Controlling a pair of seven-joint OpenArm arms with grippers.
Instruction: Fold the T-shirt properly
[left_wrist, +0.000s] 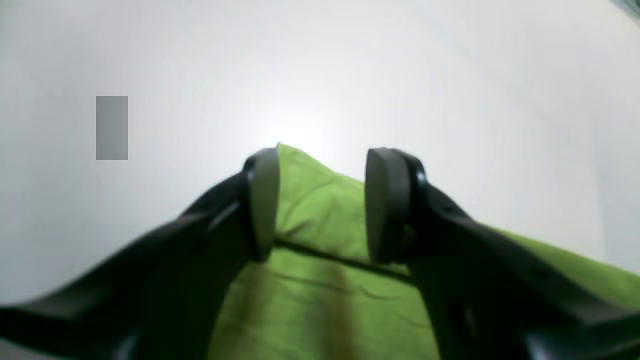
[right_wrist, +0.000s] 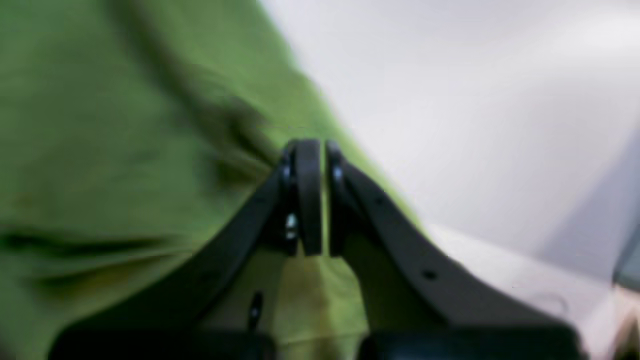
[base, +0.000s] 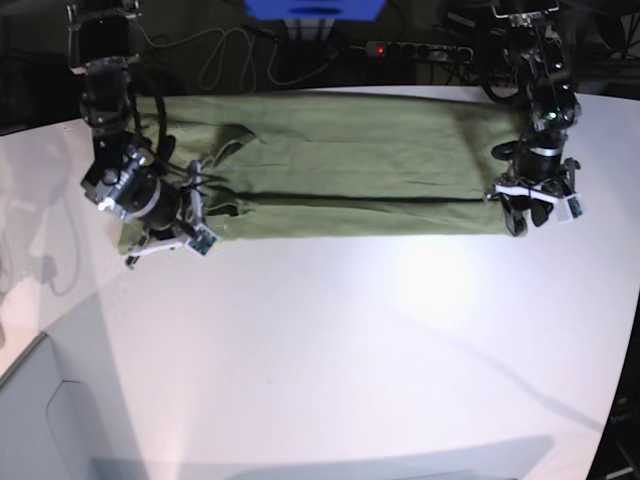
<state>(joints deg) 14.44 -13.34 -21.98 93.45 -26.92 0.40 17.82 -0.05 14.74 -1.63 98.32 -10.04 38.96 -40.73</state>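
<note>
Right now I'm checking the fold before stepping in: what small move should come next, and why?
Probably close the left hand on the T-shirt corner. Its fingers stand open astride the cloth edge, while the right hand looks already shut on the other end. The shirt lies as a long band on the table, so both ends need holding before folding.

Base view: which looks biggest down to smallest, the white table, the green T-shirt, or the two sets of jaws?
1. White table: fills most of the picture.
2. T-shirt: a long folded band across the table's far part.
3. Left gripper and right gripper: both small and much alike, so I won't rank them.
</note>
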